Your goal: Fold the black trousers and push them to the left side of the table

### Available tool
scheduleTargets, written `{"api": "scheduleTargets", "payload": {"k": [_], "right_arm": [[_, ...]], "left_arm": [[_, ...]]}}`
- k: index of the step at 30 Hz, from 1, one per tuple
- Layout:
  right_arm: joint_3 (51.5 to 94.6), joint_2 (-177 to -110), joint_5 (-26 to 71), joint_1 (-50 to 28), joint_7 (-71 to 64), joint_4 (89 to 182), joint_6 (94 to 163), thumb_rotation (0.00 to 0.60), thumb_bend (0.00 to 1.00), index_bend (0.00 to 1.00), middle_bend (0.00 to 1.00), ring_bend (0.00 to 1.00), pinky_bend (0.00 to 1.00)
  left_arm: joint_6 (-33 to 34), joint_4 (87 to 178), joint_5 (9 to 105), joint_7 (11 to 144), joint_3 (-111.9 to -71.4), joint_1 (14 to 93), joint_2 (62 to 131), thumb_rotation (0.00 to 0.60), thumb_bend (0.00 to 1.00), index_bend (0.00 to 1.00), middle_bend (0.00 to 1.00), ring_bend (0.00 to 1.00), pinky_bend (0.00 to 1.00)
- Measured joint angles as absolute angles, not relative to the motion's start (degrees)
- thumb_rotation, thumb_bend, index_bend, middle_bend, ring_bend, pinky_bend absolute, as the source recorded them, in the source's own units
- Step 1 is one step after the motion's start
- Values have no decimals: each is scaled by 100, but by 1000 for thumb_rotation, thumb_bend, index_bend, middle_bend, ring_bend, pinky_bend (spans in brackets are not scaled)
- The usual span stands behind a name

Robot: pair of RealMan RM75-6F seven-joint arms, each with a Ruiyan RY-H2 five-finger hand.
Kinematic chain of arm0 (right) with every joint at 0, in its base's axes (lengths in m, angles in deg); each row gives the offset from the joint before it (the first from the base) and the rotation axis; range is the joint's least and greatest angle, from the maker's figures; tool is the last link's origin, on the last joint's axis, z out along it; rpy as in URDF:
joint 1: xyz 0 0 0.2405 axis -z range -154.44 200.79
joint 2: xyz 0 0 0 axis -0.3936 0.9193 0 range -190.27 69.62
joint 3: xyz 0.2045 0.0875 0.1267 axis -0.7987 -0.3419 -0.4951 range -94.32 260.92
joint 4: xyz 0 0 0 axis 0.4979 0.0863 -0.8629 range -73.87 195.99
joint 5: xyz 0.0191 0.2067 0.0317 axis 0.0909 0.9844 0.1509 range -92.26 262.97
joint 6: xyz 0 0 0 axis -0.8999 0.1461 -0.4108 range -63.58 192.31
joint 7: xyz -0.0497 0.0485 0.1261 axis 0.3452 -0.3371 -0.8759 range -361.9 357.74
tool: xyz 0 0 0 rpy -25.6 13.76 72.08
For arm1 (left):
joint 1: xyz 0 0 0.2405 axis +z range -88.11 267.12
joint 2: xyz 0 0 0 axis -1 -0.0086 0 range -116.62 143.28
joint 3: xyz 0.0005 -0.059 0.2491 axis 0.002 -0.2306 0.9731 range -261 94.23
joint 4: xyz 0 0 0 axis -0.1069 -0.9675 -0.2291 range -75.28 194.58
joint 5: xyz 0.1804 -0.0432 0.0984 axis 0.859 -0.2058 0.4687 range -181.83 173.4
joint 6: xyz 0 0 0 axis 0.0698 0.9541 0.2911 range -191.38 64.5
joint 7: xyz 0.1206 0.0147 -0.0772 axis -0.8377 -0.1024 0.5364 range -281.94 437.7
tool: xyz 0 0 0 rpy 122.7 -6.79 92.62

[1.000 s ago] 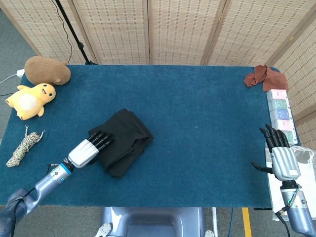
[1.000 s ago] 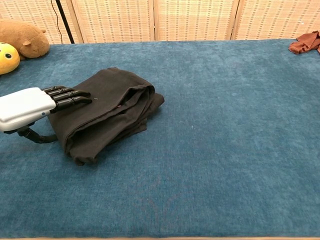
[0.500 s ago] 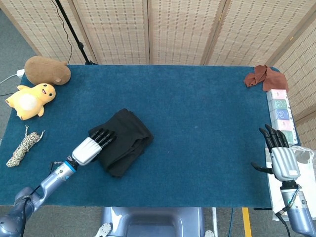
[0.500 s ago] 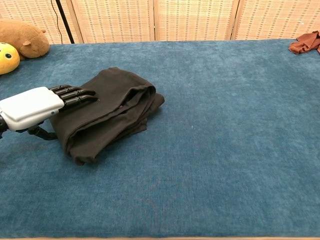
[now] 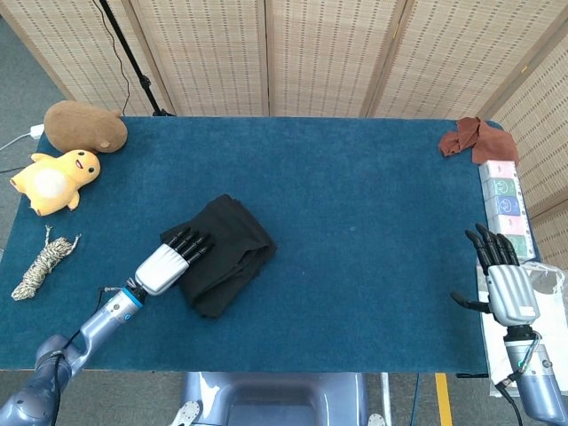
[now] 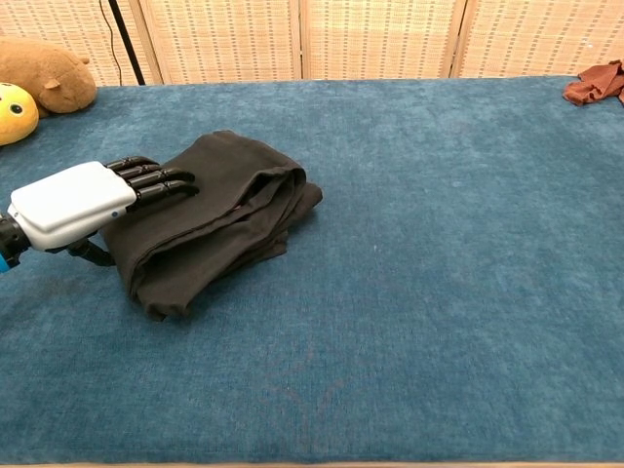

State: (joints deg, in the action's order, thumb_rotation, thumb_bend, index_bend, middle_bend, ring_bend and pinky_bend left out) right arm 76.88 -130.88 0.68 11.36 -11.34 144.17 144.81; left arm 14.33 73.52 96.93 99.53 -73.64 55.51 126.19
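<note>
Since a second ago the left hand [image 6: 93,195] has slid a little further onto the trousers [image 6: 214,210], its arm swinging nearer the worktop's [image 5: 373,222] front edge; the bundle itself has barely shifted. That hand lies flat, fingers [image 6: 156,177] straight and together, resting on the bundle's left end and gripping nothing — the start of a grasp rather than a pressing or pushing pose, I judge. The trousers are already folded into a thick, layered pack, lying left of the worktop's middle and well short of the duck [image 5: 55,180] and rope [image 5: 43,263] at its left edge, so the push looks still to come. The right hand [image 5: 506,280] hangs open, fingers extended, off the worktop's right edge by the boxes [image 5: 504,204], out of the way.
</note>
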Motion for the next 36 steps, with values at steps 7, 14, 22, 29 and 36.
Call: {"api": "scheduleTargets", "payload": {"k": [7, 14, 22, 29, 36], "right_arm": [[7696, -13081, 45, 1138, -1150, 14426, 14492, 600, 0, 0, 0, 0, 0], [7713, -13088, 32, 1132, -1146, 14429, 14474, 600, 0, 0, 0, 0, 0], [7731, -13075, 28, 1124, -1189, 14442, 14437, 600, 0, 0, 0, 0, 0], [7744, -13058, -6, 1122, -1227, 14467, 14442, 600, 0, 0, 0, 0, 0], [7757, -13044, -62, 1125, -1248, 14496, 14482, 600, 0, 0, 0, 0, 0]], "left_arm": [[1489, 7167, 9677, 9908, -7368, 5539, 12736, 600, 314, 370, 295, 315, 132], [1504, 7053, 9617, 9909, -7417, 5469, 12871, 600, 542, 530, 416, 383, 226], [1378, 6966, 9599, 9892, -7427, 5267, 12936, 600, 722, 669, 546, 491, 346], [1496, 6961, 9592, 9921, -7433, 5115, 12793, 600, 904, 714, 591, 546, 413], [1680, 6983, 9387, 9941, -7660, 4949, 12616, 600, 953, 721, 611, 574, 446]]}}
